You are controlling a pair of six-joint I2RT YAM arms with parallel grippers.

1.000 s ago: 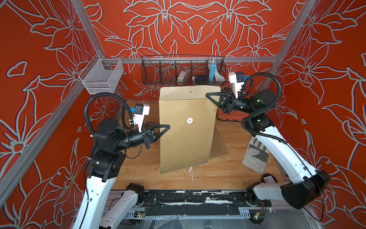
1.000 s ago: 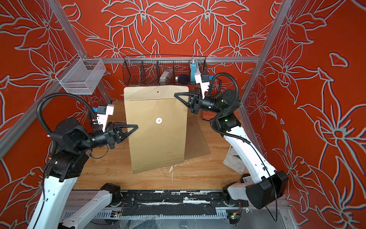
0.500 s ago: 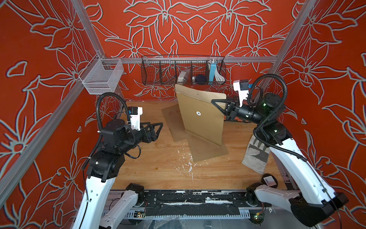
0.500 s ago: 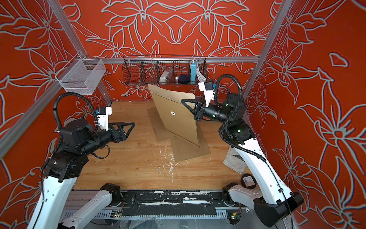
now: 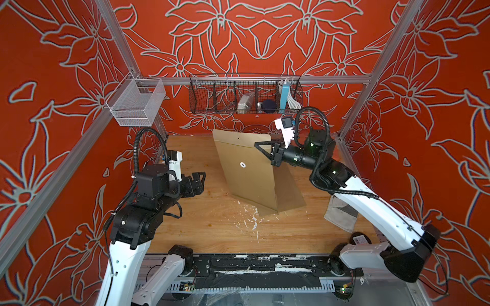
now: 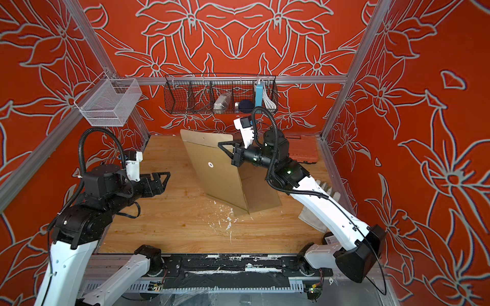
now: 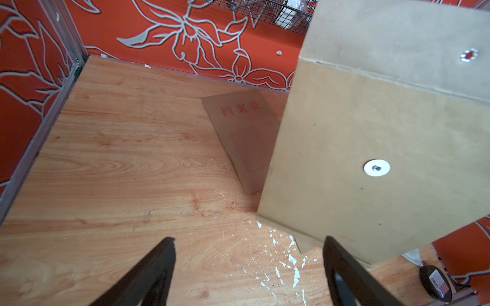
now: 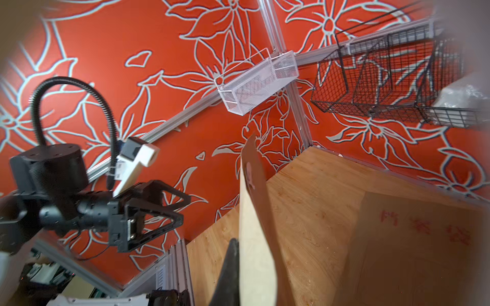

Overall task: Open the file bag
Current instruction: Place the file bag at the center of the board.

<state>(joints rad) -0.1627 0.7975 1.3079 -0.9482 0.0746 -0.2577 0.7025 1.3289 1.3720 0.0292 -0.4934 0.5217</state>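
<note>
The file bag (image 5: 246, 172) (image 6: 214, 174) is a brown kraft envelope with a white button disc (image 5: 242, 164) on its face. It stands tilted in both top views, its lower corner down by the table. Its flap (image 7: 397, 39) stands up at the upper edge. My right gripper (image 5: 256, 145) (image 6: 220, 145) is shut on the bag's upper right edge. In the right wrist view one finger (image 8: 233, 254) presses the thin bag edge (image 8: 254, 212). My left gripper (image 5: 202, 182) (image 7: 249, 239) is open and empty, well left of the bag.
A second brown file bag (image 5: 289, 190) (image 7: 246, 132) with red characters lies flat on the wooden table (image 5: 206, 227) under the held one. A black wire basket (image 5: 244, 98) and a white mesh basket (image 5: 135, 106) hang on the walls. A grey glove (image 5: 342, 217) lies at the right.
My left gripper has let go of the bag's left edge, opened and drawn back to the left. The bag has swung round and sunk toward the table, held by the right gripper alone.
</note>
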